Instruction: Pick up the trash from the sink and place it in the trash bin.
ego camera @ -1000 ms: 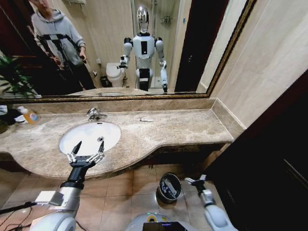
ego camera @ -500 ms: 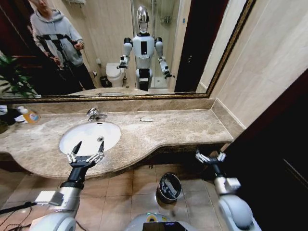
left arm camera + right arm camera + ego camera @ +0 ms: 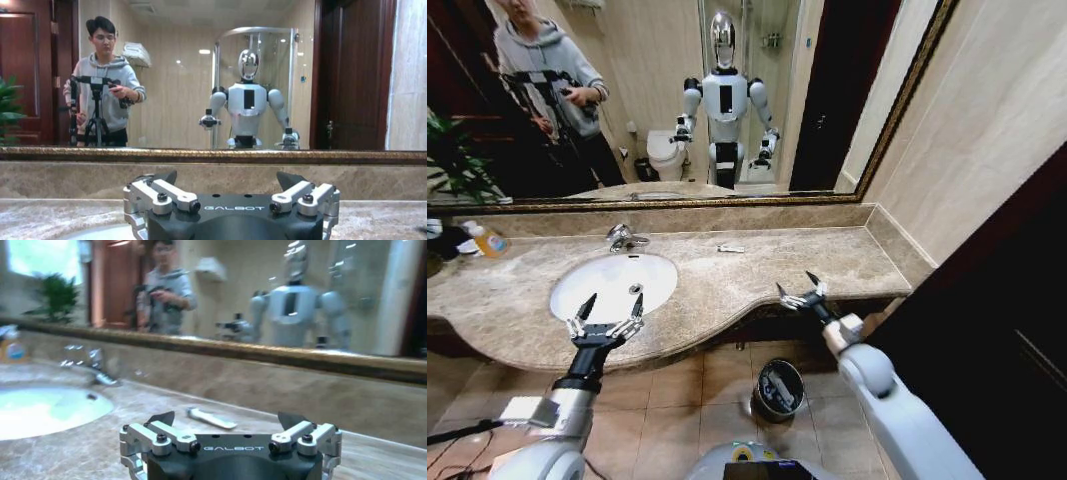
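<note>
1. The sink (image 3: 614, 284) sits left of centre in the head view: white oval basin set into the beige-brown marble countertop (image 3: 757, 270), chrome faucet (image 3: 623, 237) at its back edge. The bowl looks pretty much bare apart from the small dark drain spot, which also shows in the right wrist view.
2. One piece of trash is out on the counter, not in the basin: a slim white sachet (image 3: 731, 248) lying flat near the back wall, middle of the head view, well apart from the sink rim. The right wrist view has it too, lying between the gripper and the wall.
3. The trash bin (image 3: 779, 388) is on the tiled floor, lower centre of the head view, below the counter's front edge. Round, dark inside, shiny rim. There's something pale inside but I can't tell what it is.
4. Left gripper (image 3: 608, 314) hovers over the front rim of the sink, lower left of the frame, fingers spread wide and nothing between them.
5. Right gripper (image 3: 799, 291) is up at the counter's front edge, right of centre, above and a bit right of the bin. Fingers spread apart as well, holding nothing.
6. Orange liquid bottle (image 3: 487, 239) stands at the far left of the counter by the wall.
</note>
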Available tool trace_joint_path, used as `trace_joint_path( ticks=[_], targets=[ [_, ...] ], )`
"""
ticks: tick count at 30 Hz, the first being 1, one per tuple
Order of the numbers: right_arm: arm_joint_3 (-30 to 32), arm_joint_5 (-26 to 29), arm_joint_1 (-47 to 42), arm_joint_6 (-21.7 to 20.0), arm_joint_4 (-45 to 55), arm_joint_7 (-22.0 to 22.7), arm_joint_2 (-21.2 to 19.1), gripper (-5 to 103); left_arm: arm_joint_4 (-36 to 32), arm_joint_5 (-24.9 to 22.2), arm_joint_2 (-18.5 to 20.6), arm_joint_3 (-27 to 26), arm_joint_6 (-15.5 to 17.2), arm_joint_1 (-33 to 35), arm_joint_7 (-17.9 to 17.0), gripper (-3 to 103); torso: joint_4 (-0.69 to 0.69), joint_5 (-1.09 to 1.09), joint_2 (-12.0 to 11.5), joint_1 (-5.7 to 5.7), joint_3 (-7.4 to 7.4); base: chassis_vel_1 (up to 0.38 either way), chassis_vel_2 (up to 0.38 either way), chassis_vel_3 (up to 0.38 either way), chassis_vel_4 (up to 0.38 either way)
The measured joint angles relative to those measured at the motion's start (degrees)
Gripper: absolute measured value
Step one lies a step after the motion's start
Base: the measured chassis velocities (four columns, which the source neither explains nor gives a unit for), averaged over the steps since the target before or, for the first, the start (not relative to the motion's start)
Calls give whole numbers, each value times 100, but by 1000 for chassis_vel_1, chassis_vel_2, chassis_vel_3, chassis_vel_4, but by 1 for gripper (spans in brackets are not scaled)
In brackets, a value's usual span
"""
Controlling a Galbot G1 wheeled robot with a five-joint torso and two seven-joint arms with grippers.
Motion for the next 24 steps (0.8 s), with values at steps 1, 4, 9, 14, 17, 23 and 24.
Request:
trace_joint_path(
  ticks=[1, 4, 9, 14, 17, 23, 24],
  targets=[
    [0, 0, 0, 0, 0, 0, 0, 100, 0, 0, 0, 0, 0, 0, 0, 100, 0, 0, 0, 0, 0, 0, 0, 0, 0],
    [-585, -4, 646, -133, -423, -44, 19, 100, 0, 0, 0, 0, 0, 1, 1, 100, -1, -1, 0, 0, 0, 0, 0, 0, 0],
    [-1332, 123, 1603, -359, -1059, -128, 125, 100, 0, 0, 0, 1, 0, 0, 3, 100, -1, -2, 0, 0, 0, 0, 0, 0, 0],
    [-1940, 91, 2480, -311, -1911, -226, 383, 100, 0, 0, 0, 0, 0, 0, -1, 100, -1, -1, 0, 0, 0, 0, 0, 0, 0],
    [-2101, 60, 2724, -258, -2261, -276, 508, 100, 0, 0, 0, 0, 0, 0, 0, 100, -1, -1, 0, 0, 0, 0, 0, 0, 0],
    [-2356, 2, 3292, -93, -3213, -398, 804, 100, 0, 0, 0, 0, 0, 0, 0, 100, 0, -1, 0, 0, 0, 0, 0, 0, 0],
    [-2349, -4, 3365, -73, -3358, -404, 826, 100, 0, 0, 0, 0, 0, 0, -1, 100, -1, -1, 0, 0, 0, 0, 0, 0, 0]
  ],
)
